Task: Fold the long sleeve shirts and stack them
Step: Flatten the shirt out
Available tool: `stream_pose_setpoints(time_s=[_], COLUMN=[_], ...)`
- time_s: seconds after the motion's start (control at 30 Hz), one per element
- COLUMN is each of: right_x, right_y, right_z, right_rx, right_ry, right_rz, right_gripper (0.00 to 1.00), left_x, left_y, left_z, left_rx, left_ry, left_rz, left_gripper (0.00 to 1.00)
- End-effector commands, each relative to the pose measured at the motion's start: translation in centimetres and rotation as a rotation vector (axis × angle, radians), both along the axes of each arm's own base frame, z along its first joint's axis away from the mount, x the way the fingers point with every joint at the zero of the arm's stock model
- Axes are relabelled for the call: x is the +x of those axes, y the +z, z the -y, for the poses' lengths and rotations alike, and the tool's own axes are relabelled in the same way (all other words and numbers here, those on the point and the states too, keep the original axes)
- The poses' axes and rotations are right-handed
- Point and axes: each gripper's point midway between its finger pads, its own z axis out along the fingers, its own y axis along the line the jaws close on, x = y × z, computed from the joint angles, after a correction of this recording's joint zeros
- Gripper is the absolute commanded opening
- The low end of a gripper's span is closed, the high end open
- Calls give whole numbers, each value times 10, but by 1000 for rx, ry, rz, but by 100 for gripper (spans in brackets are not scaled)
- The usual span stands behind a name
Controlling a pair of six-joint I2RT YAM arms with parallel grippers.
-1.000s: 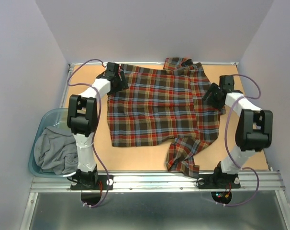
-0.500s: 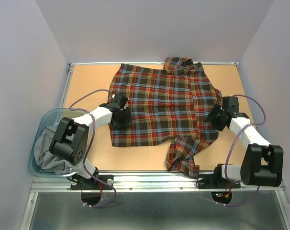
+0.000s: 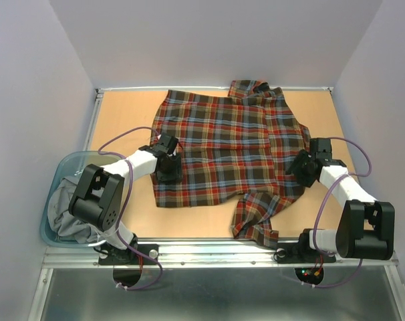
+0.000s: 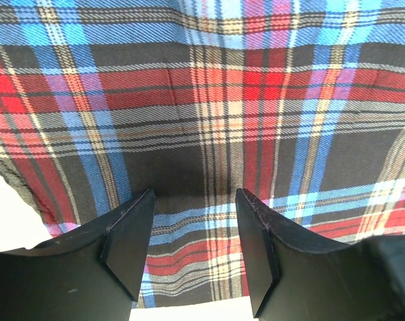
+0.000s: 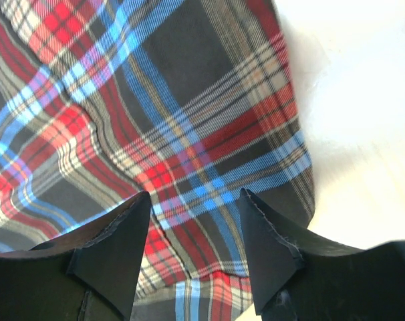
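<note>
One long sleeve shirt (image 3: 229, 144), a red, brown, blue and yellow plaid, lies spread flat on the table, collar (image 3: 251, 87) at the right side. A bunched sleeve (image 3: 256, 217) lies at its near edge. My left gripper (image 3: 169, 167) is low over the shirt's left edge, open, with flat plaid cloth (image 4: 209, 120) under its fingers (image 4: 129, 244). My right gripper (image 3: 303, 164) is down at the shirt's right edge, also open, its fingers (image 5: 269, 251) astride the cloth border (image 5: 189, 167). Neither one pinches a fold of fabric.
A blue bin (image 3: 52, 177) holding a grey garment (image 3: 72, 210) sits off the table's left side. Bare tan tabletop (image 3: 122, 114) lies left of the shirt and at the right (image 3: 336, 120). Purple walls close in on three sides.
Both arms have swung from the shirt's far corners back toward me to its side edges. Both grippers have narrowed somewhat, and the shirt's left edge has shifted slightly.
</note>
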Motion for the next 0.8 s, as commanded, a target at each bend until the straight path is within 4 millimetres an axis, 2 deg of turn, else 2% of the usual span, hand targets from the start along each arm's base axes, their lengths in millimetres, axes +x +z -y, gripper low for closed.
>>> stream_pose_setpoints(time_s=[0.0,0.13,0.23,0.33,0.43,0.47,0.53,0.63,0.73,0.77], right_x=[1,4,6,8,10,10,11,13,24,33], right_y=[-3,0,3,6,7,7,4,0,13,23], right_z=[9,10,12,10,12,12,11,9,9,9], right_rx=[-39,-52,-66,-59,-65,-67,-64,-53,-55,-55], right_ry=[-37,-22,0,8,-1,3,9,13,34,41], right_rz=[1,7,12,23,26,24,12,-2,34,66], right_gripper=[62,62,62,62,62,62,62,61,55,52], left_x=[-57,-55,-52,-41,-19,-14,-1,8,21,27], left_y=[-17,-10,-9,-1,20,25,36,38,43,45], left_z=[-42,-53,-53,-47,-31,-27,-20,-20,-22,-22], left_rx=[181,216,217,189,106,83,39,10,-14,-22], left_ry=[3,20,12,20,49,57,85,132,169,175], left_rz=[-216,-213,-213,-167,-67,-41,23,52,95,120], left_gripper=[63,64,65,74,89,90,91,91,89,89])
